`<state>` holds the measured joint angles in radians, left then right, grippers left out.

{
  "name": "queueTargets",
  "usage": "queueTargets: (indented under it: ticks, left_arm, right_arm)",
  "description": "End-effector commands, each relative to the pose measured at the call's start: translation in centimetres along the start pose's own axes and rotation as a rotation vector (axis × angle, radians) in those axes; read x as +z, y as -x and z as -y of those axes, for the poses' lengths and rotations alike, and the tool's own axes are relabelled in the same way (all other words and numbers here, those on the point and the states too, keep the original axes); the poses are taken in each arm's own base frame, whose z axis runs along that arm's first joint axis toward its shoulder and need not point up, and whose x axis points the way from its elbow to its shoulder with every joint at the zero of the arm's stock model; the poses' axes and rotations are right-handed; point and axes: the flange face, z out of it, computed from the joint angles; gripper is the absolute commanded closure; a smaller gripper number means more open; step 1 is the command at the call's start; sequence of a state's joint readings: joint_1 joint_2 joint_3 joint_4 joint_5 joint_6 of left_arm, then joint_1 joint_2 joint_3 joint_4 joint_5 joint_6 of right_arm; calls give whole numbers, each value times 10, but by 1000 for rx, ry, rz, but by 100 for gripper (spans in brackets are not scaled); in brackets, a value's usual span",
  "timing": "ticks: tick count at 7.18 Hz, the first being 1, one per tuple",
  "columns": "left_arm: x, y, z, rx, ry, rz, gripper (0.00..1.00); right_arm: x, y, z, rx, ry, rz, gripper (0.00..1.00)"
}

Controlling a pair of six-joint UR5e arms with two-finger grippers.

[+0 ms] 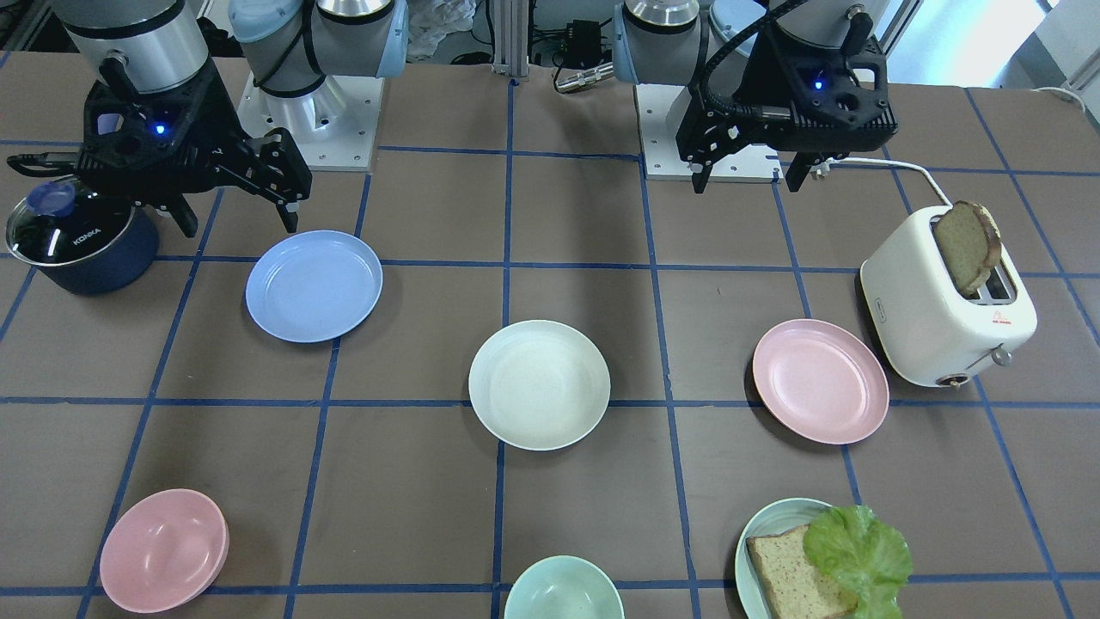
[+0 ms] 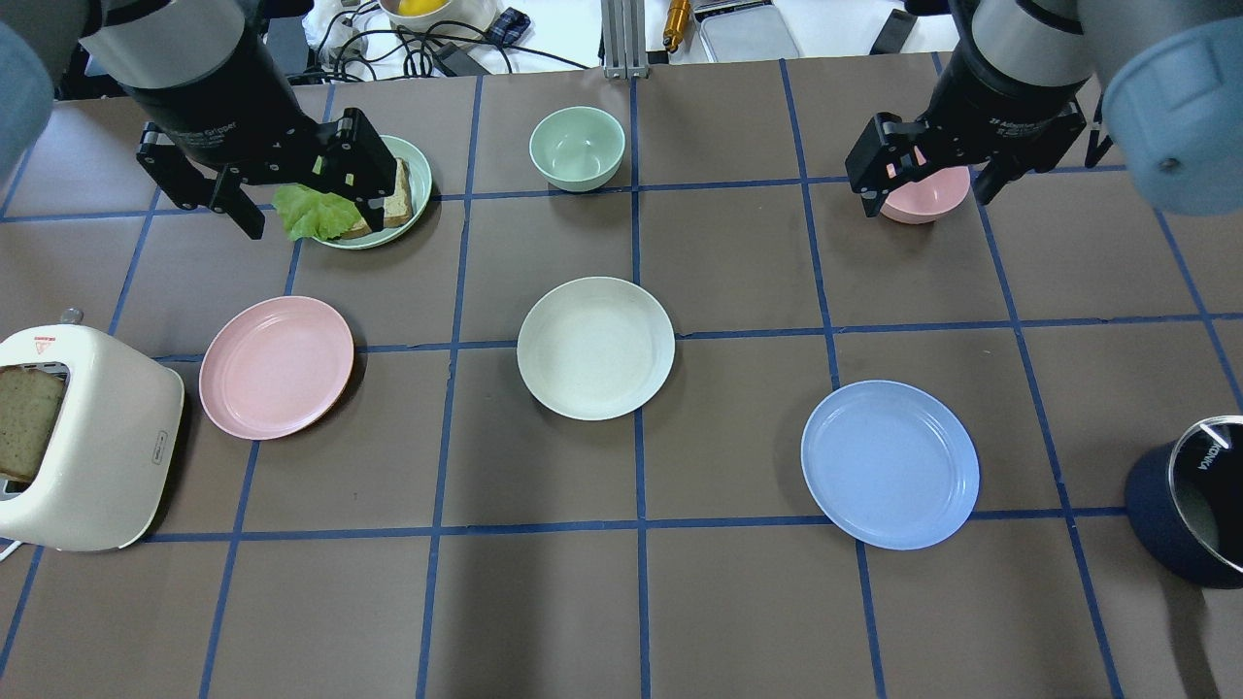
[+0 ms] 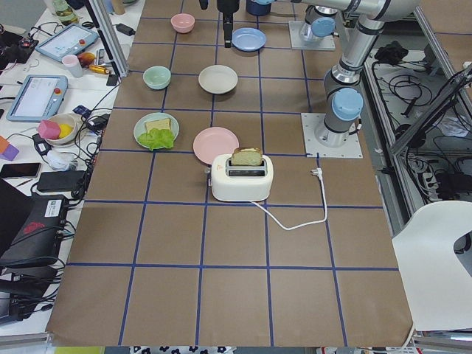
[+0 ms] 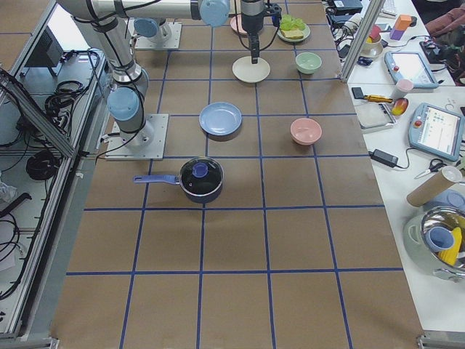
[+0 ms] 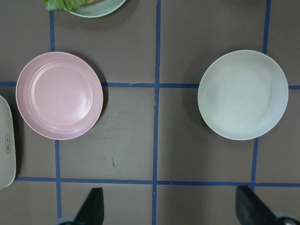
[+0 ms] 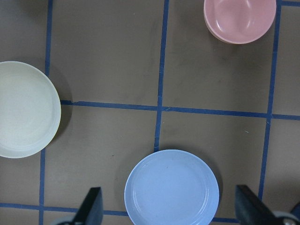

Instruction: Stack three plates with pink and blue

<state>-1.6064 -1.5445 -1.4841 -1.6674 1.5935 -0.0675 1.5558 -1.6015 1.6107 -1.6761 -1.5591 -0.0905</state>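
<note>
Three plates lie apart on the brown table. The cream-white plate [image 2: 595,348] is in the middle, the pale pink plate [image 2: 277,366] on my left and the light blue plate [image 2: 890,464] on my right. They also show in the front view: white [image 1: 539,384], pink [image 1: 821,381], blue [image 1: 314,285]. My left gripper [image 2: 311,209] is open and empty, high above the pink and white plates [image 5: 59,95] [image 5: 243,94]. My right gripper [image 2: 923,192] is open and empty, high above the blue plate [image 6: 171,189].
A white toaster [image 2: 83,451] holding a bread slice stands just left of the pink plate. A dark lidded pot [image 1: 82,236] is at my far right. A pink bowl [image 1: 163,550], a green bowl [image 2: 576,146] and a green plate [image 2: 418,175] with bread and lettuce lie along the far side.
</note>
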Motion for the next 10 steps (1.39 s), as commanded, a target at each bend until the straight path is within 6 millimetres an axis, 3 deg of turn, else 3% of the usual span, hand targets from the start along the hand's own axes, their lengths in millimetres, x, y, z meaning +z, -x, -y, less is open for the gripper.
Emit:
queueTargets:
  ticks: [1, 6, 7, 10]
  left_arm:
    - [1, 0, 0, 0, 3, 0, 0]
    - [1, 0, -1, 0, 3, -1, 0]
    - [2, 0, 0, 0, 4, 1, 0]
    - [0, 0, 1, -3, 1, -1, 0]
  right_arm:
    - [1, 0, 0, 0, 1, 1, 0]
    - [10, -9, -1, -3, 26, -4, 0]
    - [27, -30, -3, 19, 55, -4, 0]
    - [105, -111, -29, 30, 159, 36, 0]
